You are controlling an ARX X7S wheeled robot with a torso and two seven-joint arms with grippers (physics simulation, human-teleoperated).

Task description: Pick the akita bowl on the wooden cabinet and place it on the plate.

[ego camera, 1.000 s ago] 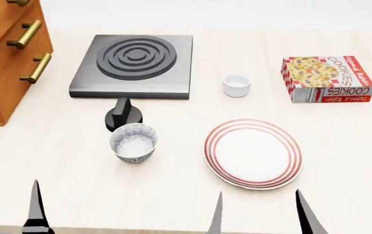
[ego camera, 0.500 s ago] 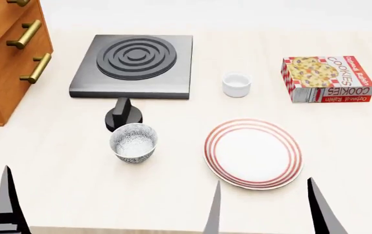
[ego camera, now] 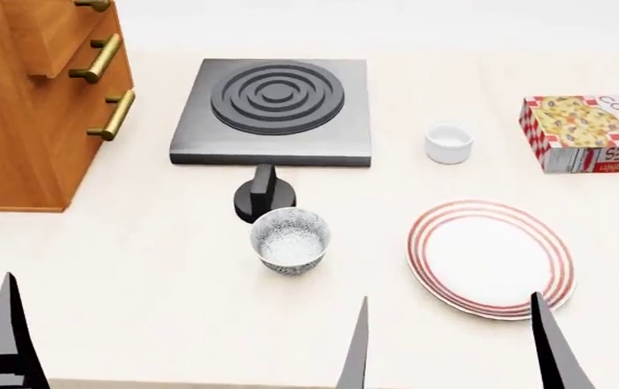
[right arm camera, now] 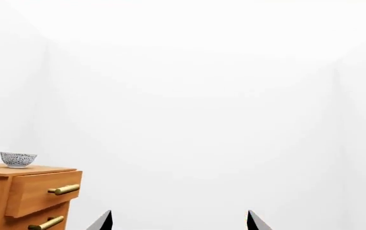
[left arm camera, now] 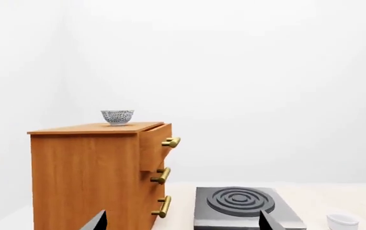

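Observation:
The akita bowl (left arm camera: 117,116) stands upright on the flat top of the wooden cabinet (left arm camera: 87,177), also seen in the right wrist view as the akita bowl (right arm camera: 18,159) on the cabinet (right arm camera: 17,191). In the head view only the cabinet's (ego camera: 18,105) drawer front and side show at the left; its top is out of frame. The red-ringed plate (ego camera: 490,258) lies on the table at the right. My left gripper (left arm camera: 183,221) is open and holds nothing, roughly level with the bowl. My right gripper (ego camera: 452,352) is open too, near the plate's front edge.
A speckled bowl (ego camera: 290,240) stands mid-table beside a black knob (ego camera: 263,193). Behind them lies a grey stove (ego camera: 275,112). A small white cup (ego camera: 448,143) and a cookie box (ego camera: 594,131) sit at the back right. The cabinet's brass handles (ego camera: 102,57) stick out.
The head view has shifted, so everything on the table now sits further right and more of the cabinet shows. The left finger moved toward the left edge.

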